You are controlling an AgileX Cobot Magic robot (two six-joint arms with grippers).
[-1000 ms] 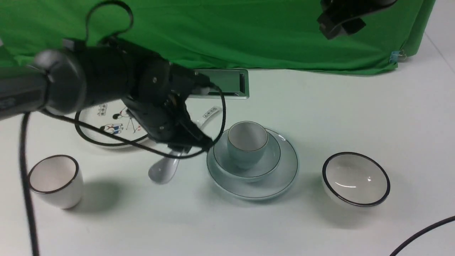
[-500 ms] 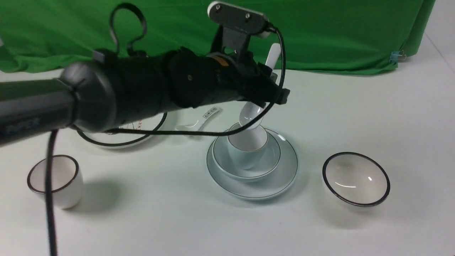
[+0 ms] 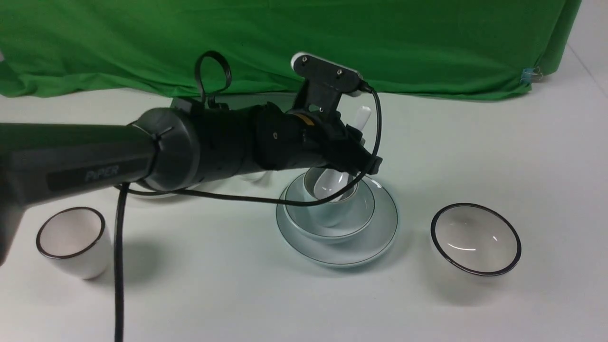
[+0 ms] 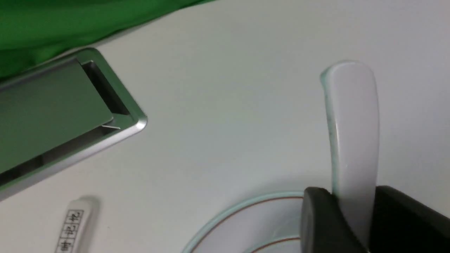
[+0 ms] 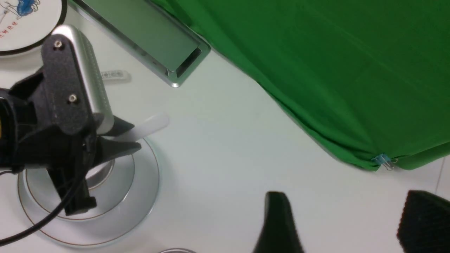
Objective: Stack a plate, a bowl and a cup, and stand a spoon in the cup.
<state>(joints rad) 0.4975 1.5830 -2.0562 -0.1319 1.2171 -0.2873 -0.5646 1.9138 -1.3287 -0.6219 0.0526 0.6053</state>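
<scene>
Likely the final step: the left gripper [image 4: 353, 200] pinches the spoon [image 4: 351, 123], its scoop in the cup [image 3: 327, 213] on the bowl [image 3: 363, 209] and plate [image 3: 384, 232], handle leaning toward 1 o'clock, so next should come a gentle release, while the right gripper [image 5: 344, 218] gapes empty.

Table [image 3: 304, 294] is brightly lit from above; soft shadows are cast beside white cup [image 3: 71, 240] and black-rimmed bowl [image 3: 475, 240], where a glare spot is seen. Green cloth [image 4: 52, 21] is blurred in left wrist view.
</scene>
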